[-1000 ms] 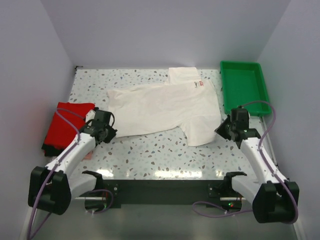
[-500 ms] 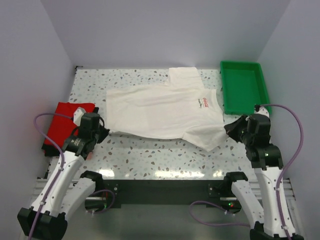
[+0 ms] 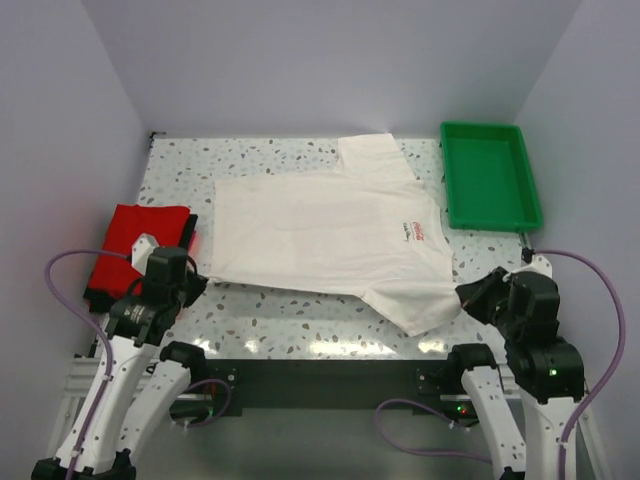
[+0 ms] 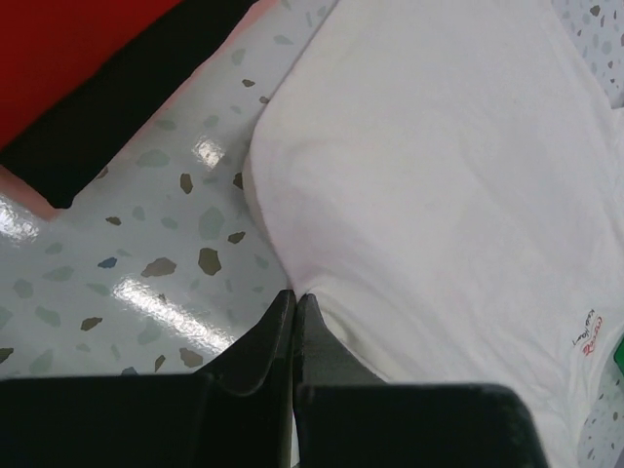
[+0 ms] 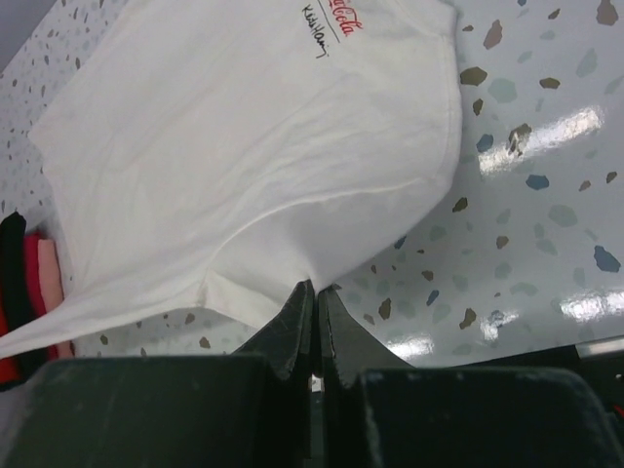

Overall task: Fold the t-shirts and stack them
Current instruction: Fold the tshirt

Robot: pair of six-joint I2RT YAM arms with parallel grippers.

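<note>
So the left gripper [image 4: 294, 297] and right gripper [image 5: 314, 288] have dragged the cream shirt [image 3: 320, 225] back toward the near edge. Its near edge is way higher off the worktop [image 3: 300, 320] than a second ago, ready for folding I'd guess. Both are clamped tight on its near hem, cloth spreading ahead of them. The red shirt [image 3: 135, 240] sits ahead-left of the left one.

left pincer [image 4: 293, 304] clamped, right pincer [image 5: 314, 292] clamped

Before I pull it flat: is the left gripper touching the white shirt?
Touching. In the left wrist view the left gripper is shut on the white shirt, with the cloth's edge drawn to a point between the fingertips.
</note>
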